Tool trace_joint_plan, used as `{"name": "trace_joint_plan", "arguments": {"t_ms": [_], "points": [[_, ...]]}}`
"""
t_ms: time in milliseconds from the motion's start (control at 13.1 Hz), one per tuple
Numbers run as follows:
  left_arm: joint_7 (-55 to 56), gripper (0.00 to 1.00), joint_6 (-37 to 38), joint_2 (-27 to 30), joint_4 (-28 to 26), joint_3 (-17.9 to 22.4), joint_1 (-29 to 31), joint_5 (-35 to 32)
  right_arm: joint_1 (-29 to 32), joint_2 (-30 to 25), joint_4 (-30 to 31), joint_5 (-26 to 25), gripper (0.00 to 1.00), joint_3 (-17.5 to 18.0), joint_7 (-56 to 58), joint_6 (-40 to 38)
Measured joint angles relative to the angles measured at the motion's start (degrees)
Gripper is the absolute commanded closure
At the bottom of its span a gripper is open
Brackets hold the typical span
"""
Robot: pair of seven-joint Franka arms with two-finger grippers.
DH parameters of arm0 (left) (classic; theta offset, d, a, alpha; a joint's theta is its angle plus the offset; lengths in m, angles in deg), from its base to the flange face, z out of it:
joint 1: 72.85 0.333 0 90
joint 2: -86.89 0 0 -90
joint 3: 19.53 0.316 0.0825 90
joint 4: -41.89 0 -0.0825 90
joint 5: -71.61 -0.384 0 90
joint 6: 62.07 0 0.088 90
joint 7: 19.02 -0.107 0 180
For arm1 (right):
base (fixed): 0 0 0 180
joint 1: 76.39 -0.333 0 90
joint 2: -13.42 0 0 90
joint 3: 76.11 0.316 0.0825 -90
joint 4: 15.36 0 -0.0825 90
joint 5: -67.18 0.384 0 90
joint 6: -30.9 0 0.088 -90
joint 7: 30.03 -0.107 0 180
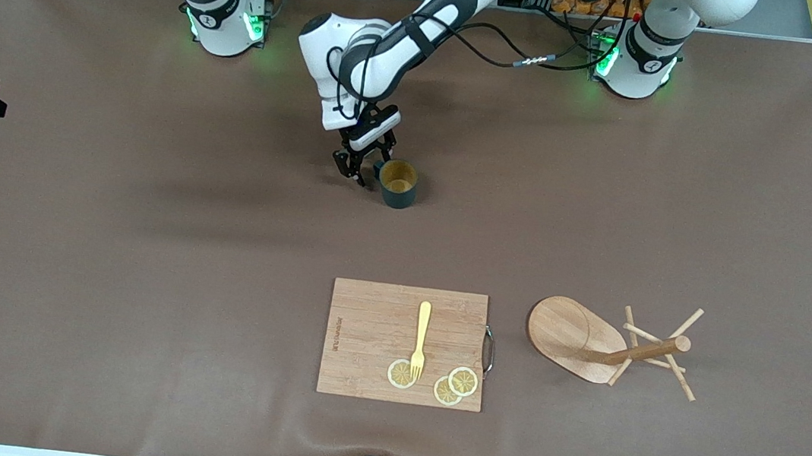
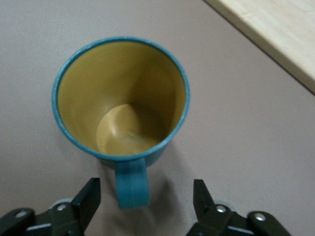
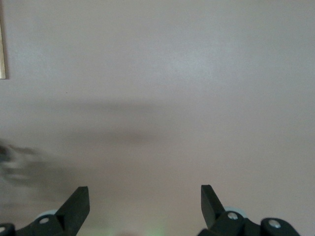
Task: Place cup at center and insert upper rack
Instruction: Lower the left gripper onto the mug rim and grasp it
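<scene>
The cup (image 1: 398, 183) stands upright on the brown table near the middle; it is dark teal with a mustard-yellow inside. In the left wrist view the cup (image 2: 120, 101) turns its small handle (image 2: 132, 184) toward my left gripper (image 2: 146, 196). My left gripper (image 1: 363, 166) is open and low beside the cup, with the handle between its fingers and touching neither. The upper rack (image 1: 591, 345), a light wooden mug tree, stands upright nearer the front camera, toward the left arm's end. My right gripper (image 3: 145, 196) is open and empty over bare table; that arm waits.
A bamboo cutting board (image 1: 370, 339) lies nearer the front camera than the cup. It carries a yellow fork (image 1: 422, 337) and three lemon slices (image 1: 454, 386). A corner of the board (image 2: 275, 29) shows in the left wrist view.
</scene>
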Motion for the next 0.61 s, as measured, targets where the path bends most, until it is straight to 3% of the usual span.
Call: {"name": "trace_joint_plan", "arguments": {"t_ms": [608], "points": [[0.01, 0.46, -1.35, -0.58, 0.02, 0.03, 2.13, 5.16, -0.01, -0.07, -0.31, 0.0, 0.0, 0.13, 0.23, 0.11]]}}
